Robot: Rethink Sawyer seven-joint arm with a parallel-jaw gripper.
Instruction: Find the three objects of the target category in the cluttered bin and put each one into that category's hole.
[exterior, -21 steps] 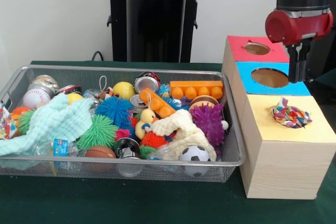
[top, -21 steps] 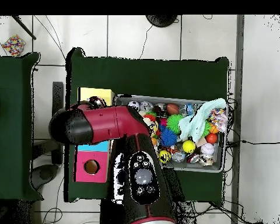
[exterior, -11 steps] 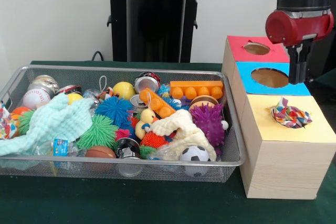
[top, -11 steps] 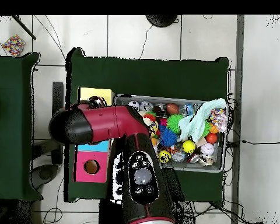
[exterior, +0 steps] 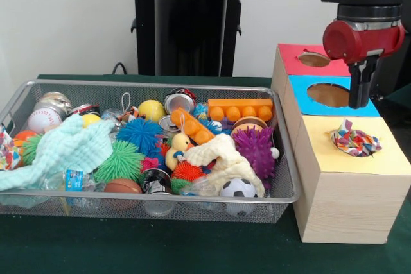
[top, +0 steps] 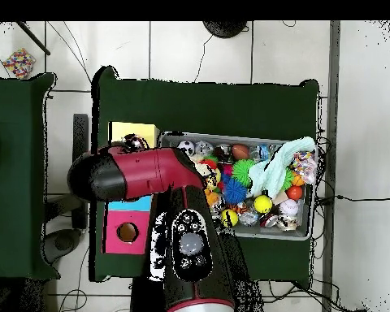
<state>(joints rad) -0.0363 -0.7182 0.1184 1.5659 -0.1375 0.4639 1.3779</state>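
A piece of cloth, printed with triangles of pink, yellow, blue and white, is sitting in the hole of the yellow box top (exterior: pixel 359 156), half sunk and bunched up. The gripper (exterior: pixel 359 86) is hanging above the blue box (exterior: pixel 331 96) just behind it, fingers looking nearly together and holding nothing. The wire bin (exterior: pixel 148 198) of toys is lying beside the boxes.

Soft, even indoor light fills both views, with no hard glare. The mesh bin (exterior: pixel 282 158) casts only a faint shadow on the green surface (exterior: pixel 160 248). The wall (exterior: pixel 64 24) behind reads bright, slightly washed. The front view is mildly soft throughout.
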